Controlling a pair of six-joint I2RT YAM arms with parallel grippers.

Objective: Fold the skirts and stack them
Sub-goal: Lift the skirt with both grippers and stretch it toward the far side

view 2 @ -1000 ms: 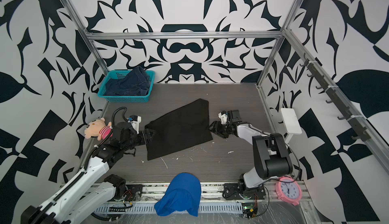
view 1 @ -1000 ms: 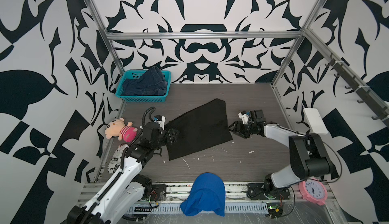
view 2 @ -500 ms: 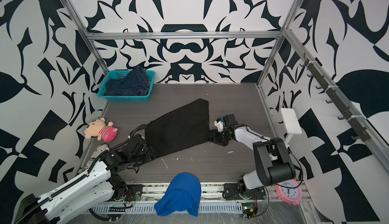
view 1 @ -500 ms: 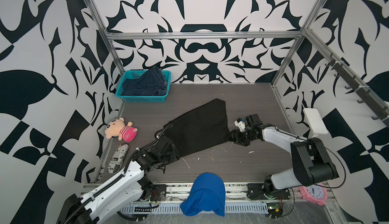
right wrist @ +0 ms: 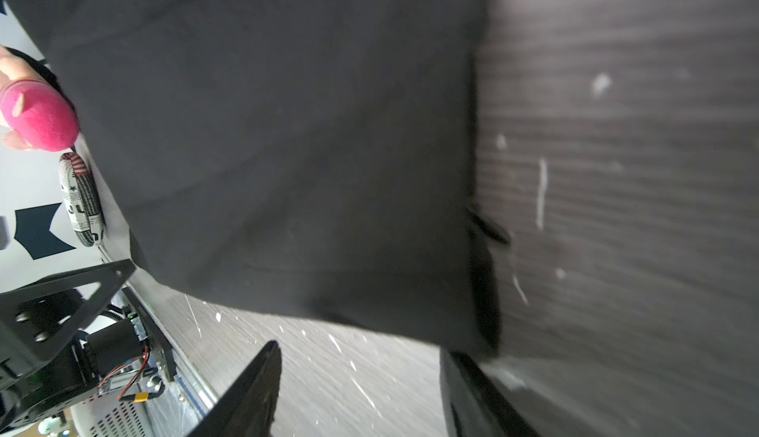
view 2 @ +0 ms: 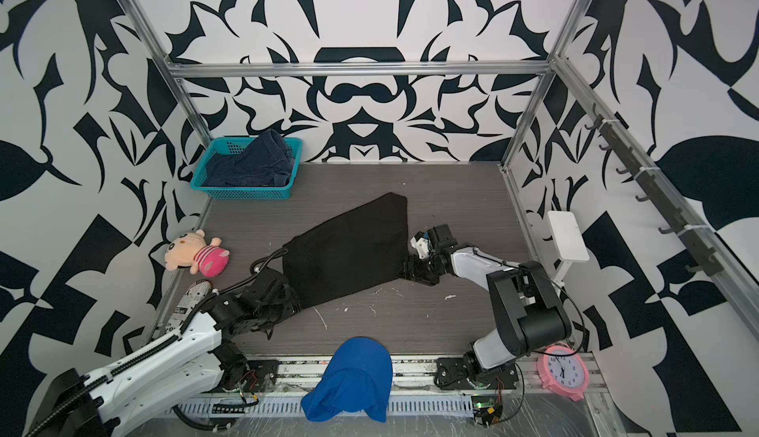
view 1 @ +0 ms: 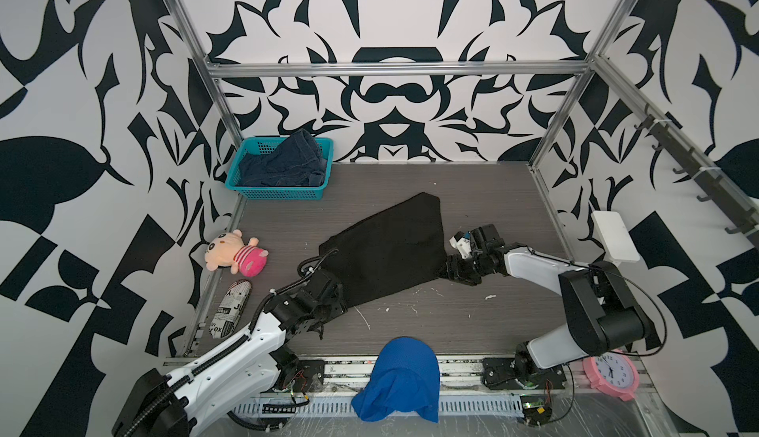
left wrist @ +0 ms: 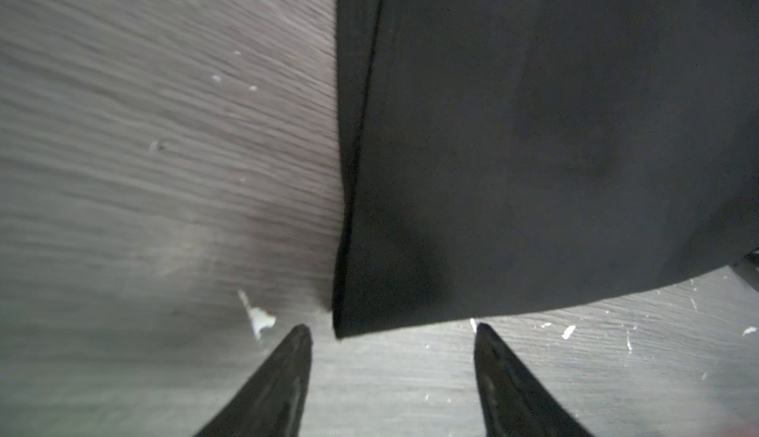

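Lying flat and unfolded at the middle of the dark grey wood-grain table (view 1: pixel 493 209), the plain black fabric skirt (view 1: pixel 386 250) is flanked by both arms. The left gripper (left wrist: pixel 391 328) is set at the skirt's 7 o'clock corner, its jaws spread apart with nothing clamped. The right gripper (right wrist: pixel 360 348) is set at the 4 o'clock corner, likewise parted and empty. The dark blue denim skirt (view 1: pixel 283 159) is heaped in the teal plastic basket (view 1: pixel 279 194) at the table's 11 o'clock. No fold is made and no stack is begun, so the task is judged barely started.
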